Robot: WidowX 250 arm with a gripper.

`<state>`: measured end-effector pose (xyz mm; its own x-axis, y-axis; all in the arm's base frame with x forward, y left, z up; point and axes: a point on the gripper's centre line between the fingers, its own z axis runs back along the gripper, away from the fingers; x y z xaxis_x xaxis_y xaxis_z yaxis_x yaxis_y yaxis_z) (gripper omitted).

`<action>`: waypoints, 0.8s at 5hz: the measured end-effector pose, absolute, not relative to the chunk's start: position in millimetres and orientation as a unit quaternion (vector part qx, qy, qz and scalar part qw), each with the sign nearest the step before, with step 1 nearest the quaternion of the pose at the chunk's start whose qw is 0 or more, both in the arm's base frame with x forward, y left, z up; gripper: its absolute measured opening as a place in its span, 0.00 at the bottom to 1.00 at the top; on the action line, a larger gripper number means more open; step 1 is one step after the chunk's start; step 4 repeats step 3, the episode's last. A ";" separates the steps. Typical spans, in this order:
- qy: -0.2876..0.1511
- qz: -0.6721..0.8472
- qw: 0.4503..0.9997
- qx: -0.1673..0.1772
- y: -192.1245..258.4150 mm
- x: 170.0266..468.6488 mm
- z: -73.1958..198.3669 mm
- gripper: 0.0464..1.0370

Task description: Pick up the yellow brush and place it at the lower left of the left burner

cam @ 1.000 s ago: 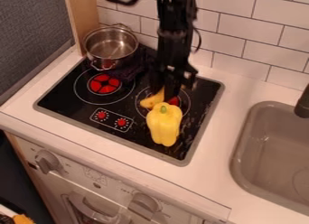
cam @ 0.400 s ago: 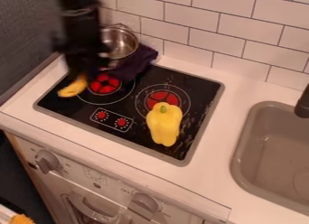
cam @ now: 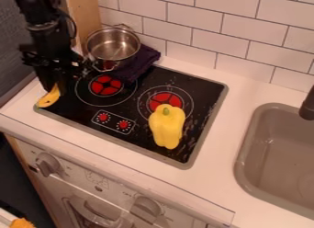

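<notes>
My gripper [cam: 54, 88] hangs over the left corner of the black stove top, shut on the yellow brush [cam: 47, 98]. The brush looks like a short, curved yellow piece, its upper end between the fingers and its lower end pointing down and left. It is at the stove's left edge, left of and slightly below the left burner [cam: 106, 85], outside that burner's ring. Whether it touches the surface I cannot tell.
A metal pot [cam: 113, 47] stands behind the left burner, beside a dark purple cloth [cam: 141, 62]. A yellow bell pepper [cam: 167, 127] lies at the front of the right burner [cam: 165, 100]. The sink [cam: 276, 153] is at the right.
The gripper has carried the yellow brush from the right burner leftward across the stove to its left corner. Pot, cloth and pepper have stayed put.
</notes>
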<state>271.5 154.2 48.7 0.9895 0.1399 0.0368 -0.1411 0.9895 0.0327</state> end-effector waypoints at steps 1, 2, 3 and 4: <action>-0.015 0.064 0.998 0.011 153.8 274.0 43.5 0.67; -0.015 0.050 0.999 0.012 147.7 277.1 43.9 0.94; -0.012 0.033 0.999 0.013 137.8 280.7 43.0 0.97; -0.012 0.033 0.999 0.013 137.8 280.7 43.0 0.97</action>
